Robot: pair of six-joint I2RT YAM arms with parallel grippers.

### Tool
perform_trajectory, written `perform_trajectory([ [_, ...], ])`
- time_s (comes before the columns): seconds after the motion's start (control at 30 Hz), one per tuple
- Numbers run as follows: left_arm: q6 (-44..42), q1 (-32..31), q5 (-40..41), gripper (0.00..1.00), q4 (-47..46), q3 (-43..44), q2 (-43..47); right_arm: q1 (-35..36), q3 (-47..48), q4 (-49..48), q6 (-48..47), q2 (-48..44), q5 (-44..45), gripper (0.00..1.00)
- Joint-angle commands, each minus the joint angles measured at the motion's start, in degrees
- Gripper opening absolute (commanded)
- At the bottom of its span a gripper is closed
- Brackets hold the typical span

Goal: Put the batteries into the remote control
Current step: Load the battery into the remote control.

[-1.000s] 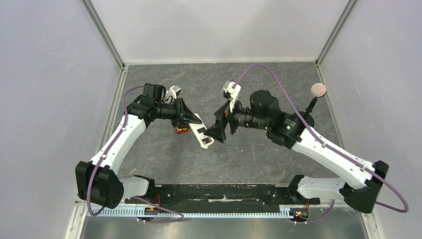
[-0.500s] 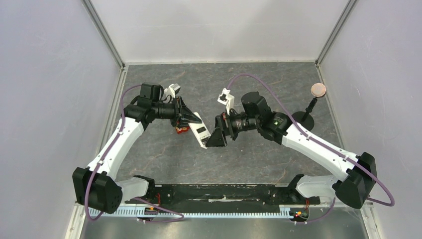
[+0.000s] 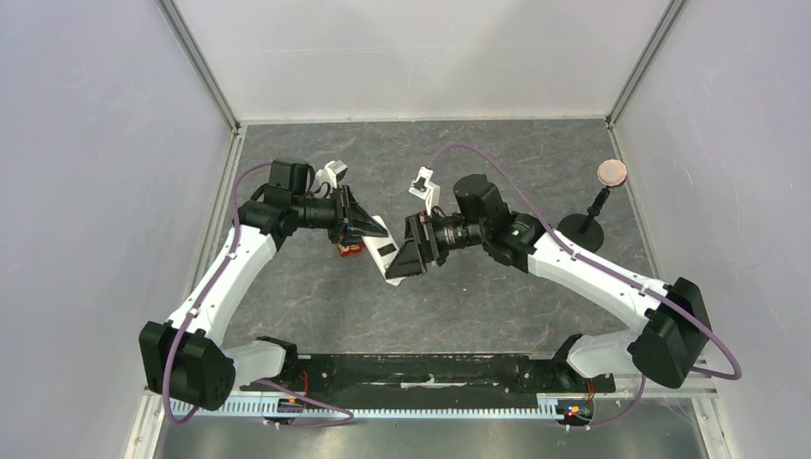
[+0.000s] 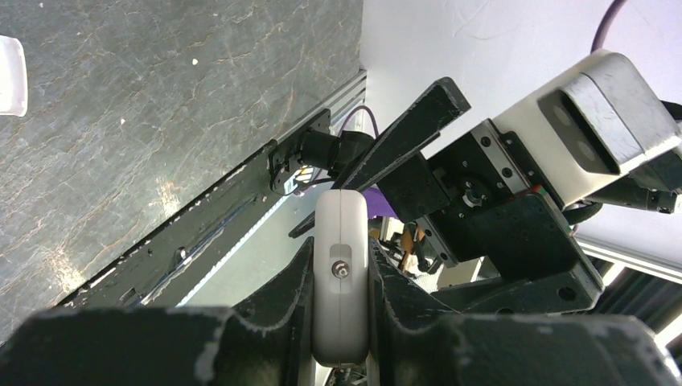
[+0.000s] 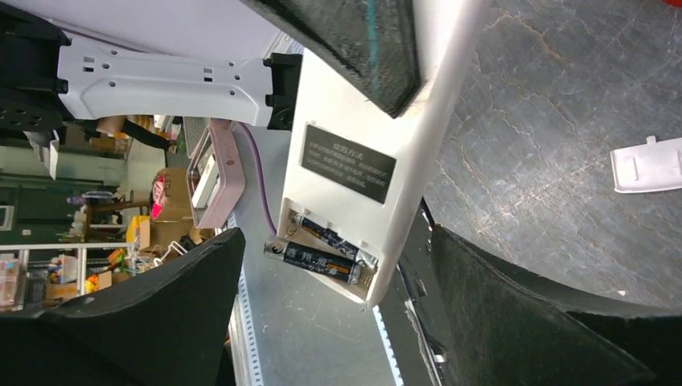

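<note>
My left gripper (image 3: 368, 229) is shut on the white remote control (image 3: 387, 256) and holds it above the table, edge-on between the fingers in the left wrist view (image 4: 341, 281). The right wrist view shows the remote's back (image 5: 362, 129) with its compartment open. One black battery (image 5: 326, 233) lies seated in it. A second battery (image 5: 314, 261) lies beside it with one end sticking out past the rim. My right gripper (image 3: 406, 260) is open, its jaws standing wide on either side of the remote's compartment end (image 5: 338, 241) without touching it.
A small loose white cover piece (image 5: 647, 165) lies on the dark table, also at the edge of the left wrist view (image 4: 10, 76). A small red thing (image 3: 349, 251) lies under the remote. A small stand with a round head (image 3: 612, 172) stands at the right.
My right arm has moved down, bringing its open jaws around the remote's free end. The left arm and the remote have stayed where they were.
</note>
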State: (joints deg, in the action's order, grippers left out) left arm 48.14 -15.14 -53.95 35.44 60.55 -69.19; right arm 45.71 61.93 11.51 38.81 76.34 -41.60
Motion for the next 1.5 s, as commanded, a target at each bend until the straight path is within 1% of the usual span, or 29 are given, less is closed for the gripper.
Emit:
perform_trajectory([
  [0.0, -2.12, 0.02, -2.91, 0.02, -1.69, 0.35, 0.93, -0.25, -0.49, -2.31, 2.14, 0.8, -0.06, 0.84],
  [0.03, -2.09, 0.02, -3.0, 0.02, -1.69, 0.35, 0.87, -0.22, -0.6, -2.29, 2.19, 0.91, 0.03, 0.79],
  [0.13, -1.92, -0.03, -3.33, 0.02, -1.69, 0.35, 0.83, -0.25, -1.1, -2.28, 2.39, 0.97, 0.37, 0.7],
  [0.27, -1.72, 0.02, -3.78, 0.02, -1.69, 0.44, 0.87, -0.23, -2.02, -2.32, 2.58, 1.05, 0.29, 0.64],
  [0.33, -1.56, 0.04, -4.09, 0.02, -1.7, 0.44, 0.96, -0.2, -2.56, -2.68, 2.82, 0.98, 0.21, 0.62],
  [0.53, -1.12, 0.02, -4.73, 0.02, -1.69, 0.62, 1.84, -0.28, -5.38, -6.56, 4.33, 1.02, -1.14, 0.62],
  [0.7, -0.88, 0.02, -5.94, 0.02, -1.69, 0.78, 2.41, -0.53, -8.79, -12.38, 5.89, 0.64, -2.82, 0.61],
  [0.87, -0.95, 0.02, -6.57, 0.02, -1.69, 0.92, 3.17, -0.97, -10.65, -17.32, 7.29, 0.57, -3.61, 0.64],
  [0.93, -0.95, 0.02, -6.65, 0.02, -1.69, 0.71, 3.42, -1.23, -11.09, -18.79, 7.66, 0.57, -3.62, 0.68],
  [0.97, -1.04, 0.02, -6.63, 0.02, -1.7, 0.71, 3.46, -1.37, -11.2, -19.24, 7.7, 0.53, -3.73, 0.72],
  [1.03, -1.03, 0.02, -6.46, 0.02, -1.73, 0.71, 3.58, -1.48, -11.52, -20.39, 7.69, 0.23, -3.82, 0.83],
  [1.1, -0.9, 0.02, -6.09, 0.02, -1.96, 0.7, 3.73, -1.52, -11.49, -21.66, 7.64, -0.46, -3.88, 0.92],
  [1.17, -1.03, 0.02, -5.2, 0.02, -2.03, 0.62, 3.65, -1.59, -11.23, -22.7, 7.61, -1.19, -3.89, 0.97],
  [1.37, -0.44, 0.11, -3.23, 0.02, -3.13, -0.34, 3.68, -1.77, -12.32, -30.39, 11.61, -3.93, -5.43, 0.98],
  [1.47, 0.06, 0.11, -2.98, 0.02, -3.85, -0.55, 3.47, -2.18, -12.88, -32.6, 13.37, -4.32, -6.36, 0.98],
])
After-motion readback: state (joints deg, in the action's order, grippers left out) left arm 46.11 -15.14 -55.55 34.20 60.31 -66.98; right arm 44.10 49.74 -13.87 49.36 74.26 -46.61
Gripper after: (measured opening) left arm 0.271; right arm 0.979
